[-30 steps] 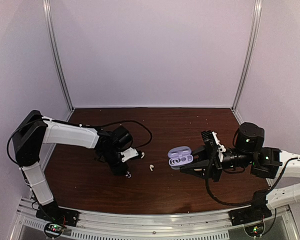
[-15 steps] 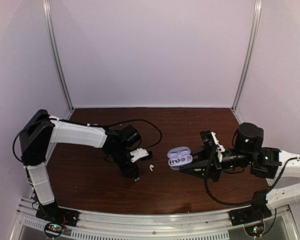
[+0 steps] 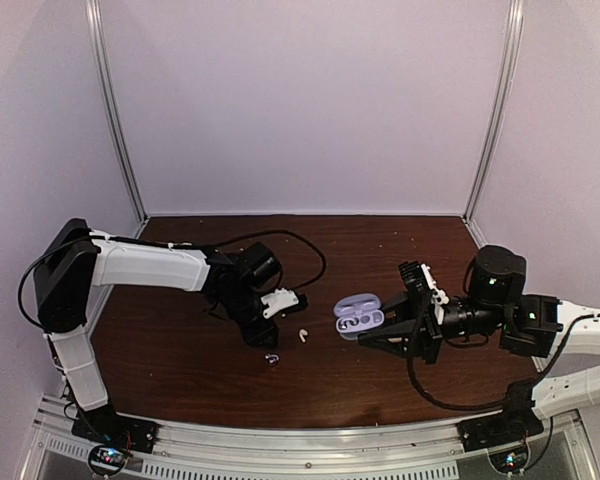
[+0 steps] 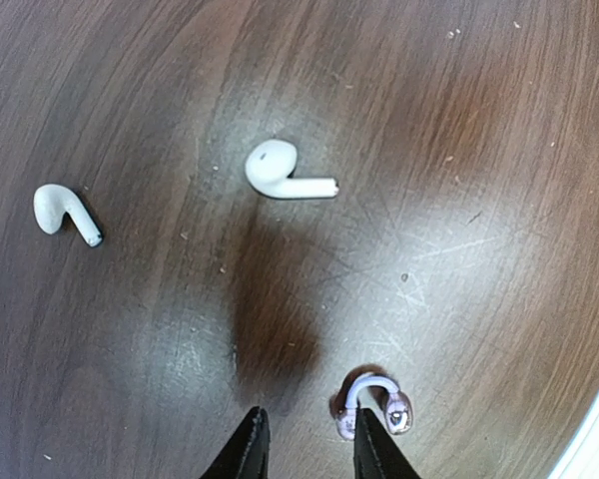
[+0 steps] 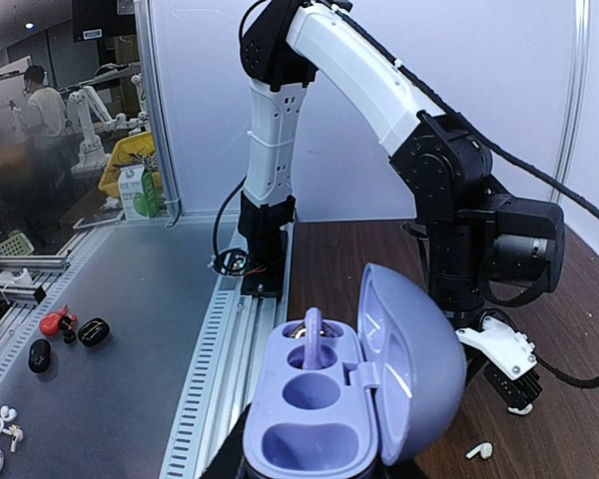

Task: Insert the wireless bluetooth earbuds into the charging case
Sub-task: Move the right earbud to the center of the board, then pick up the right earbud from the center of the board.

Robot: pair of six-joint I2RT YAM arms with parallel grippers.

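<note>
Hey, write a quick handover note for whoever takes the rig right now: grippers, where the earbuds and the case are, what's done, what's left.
Left gripper: open, empty, over the table.
Right gripper: shut on the purple charging case, lid open.
Loose purple earbud: on the table beside one left fingertip, not gripped.
First white earbud and second white earbud: loose on the table ahead of the left gripper.
Done: a seated earbud appears to sit in the case's far slot.
Left: pick up the loose purple earbud and seat it; the white ones are not cased.
</note>
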